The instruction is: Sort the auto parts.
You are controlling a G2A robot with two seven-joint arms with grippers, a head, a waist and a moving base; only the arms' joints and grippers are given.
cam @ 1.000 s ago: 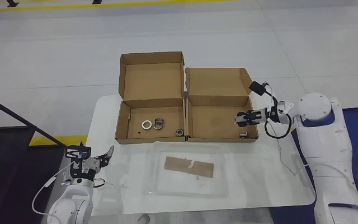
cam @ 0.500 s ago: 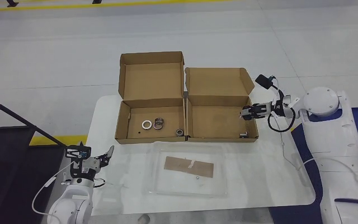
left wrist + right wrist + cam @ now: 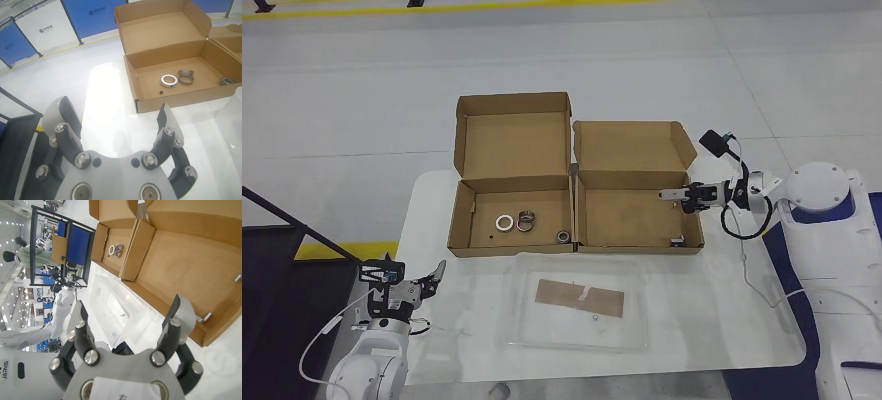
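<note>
Left box holds the metal rings. Adjoining right box holds small metal pieces. Right gripper is above it, fingers apart. Left gripper is likewise spread, well clear of left box. Lettered panels stand beyond.

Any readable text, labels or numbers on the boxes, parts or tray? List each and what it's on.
Left box: none.
Right box: none.
Metal rings: no markings visible.
Clear tray: none.
Panels behind the table: a logo with a brand name, not quoted here.
</note>
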